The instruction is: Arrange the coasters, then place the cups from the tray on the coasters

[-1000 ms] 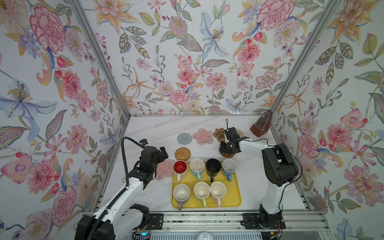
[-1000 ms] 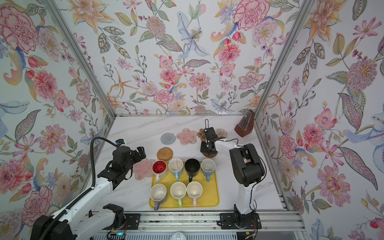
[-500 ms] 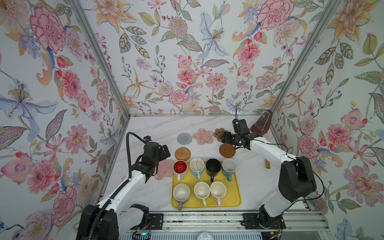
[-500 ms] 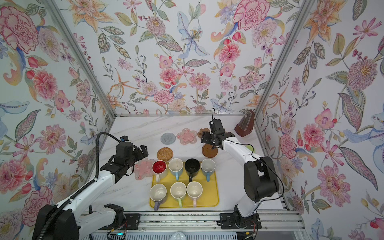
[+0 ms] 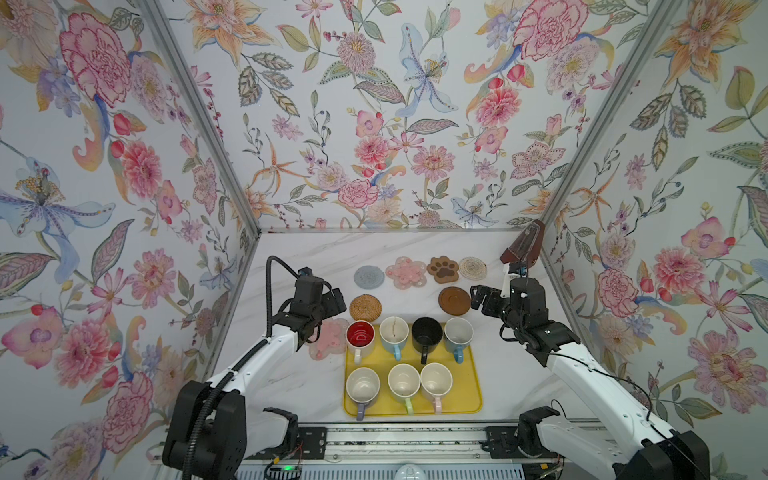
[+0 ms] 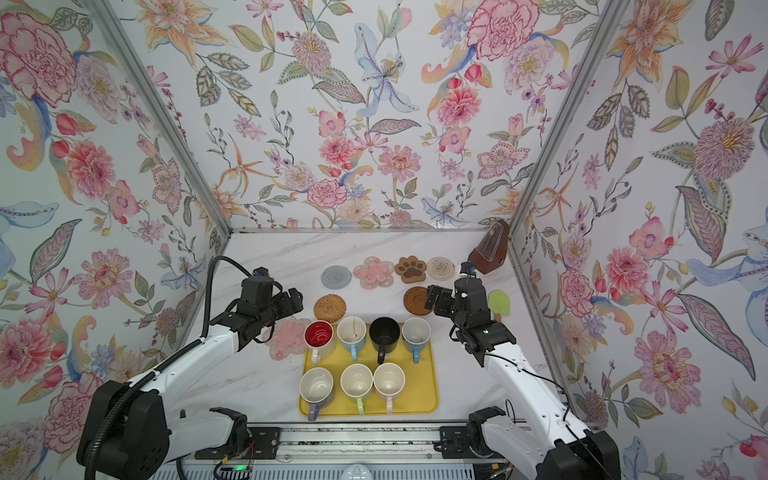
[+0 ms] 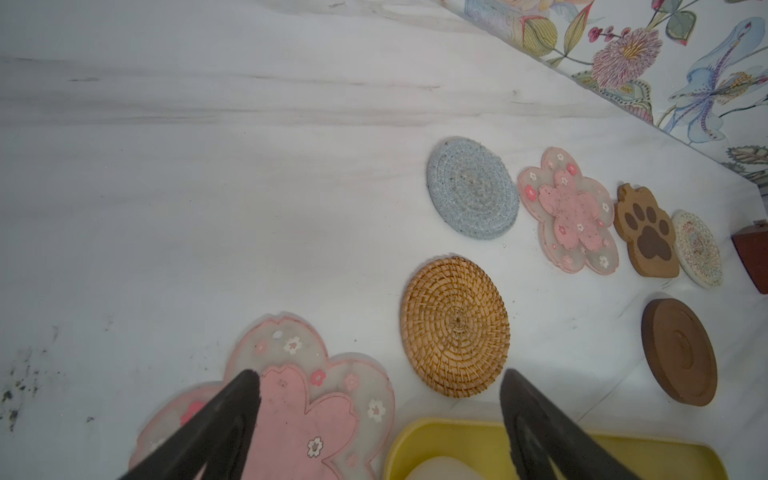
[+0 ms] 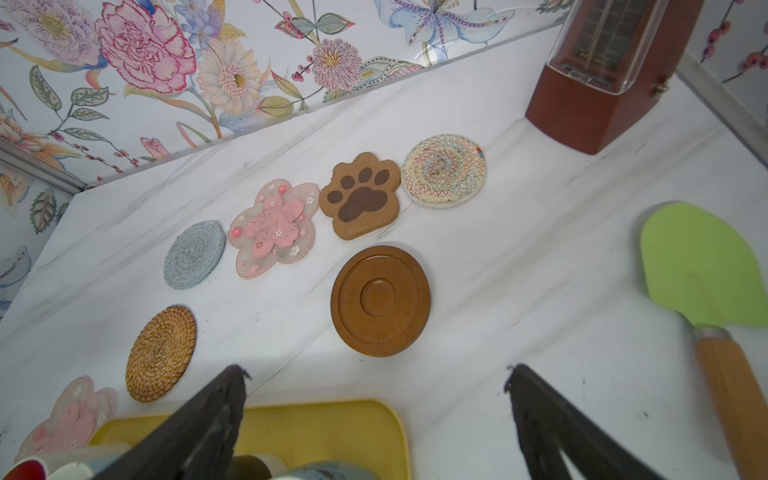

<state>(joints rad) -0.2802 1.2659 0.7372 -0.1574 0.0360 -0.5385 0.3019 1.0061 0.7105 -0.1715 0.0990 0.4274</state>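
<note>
You have both hands spread wide and empty: the left gripper [image 7: 379, 376] hangs over the near pink flower coaster [image 5: 330, 338], which lies against the far left corner of the yellow tray [image 5: 471, 401], and the right gripper [image 8: 374, 370] hangs just beside the dark-brown wooden disc [image 5: 454, 300]. All 7 cups [image 5: 363, 384] stand on the tray, 4 in the far row and 3 in the near row. Beyond it, the grey woven round [image 5: 369, 276], far pink flower coaster [image 5: 406, 272], brown paw [image 5: 444, 269] and beige woven round [image 5: 473, 268] make a row of 4, with the tan rattan round [image 5: 365, 307] and the wooden disc lying between that row and the tray.
</note>
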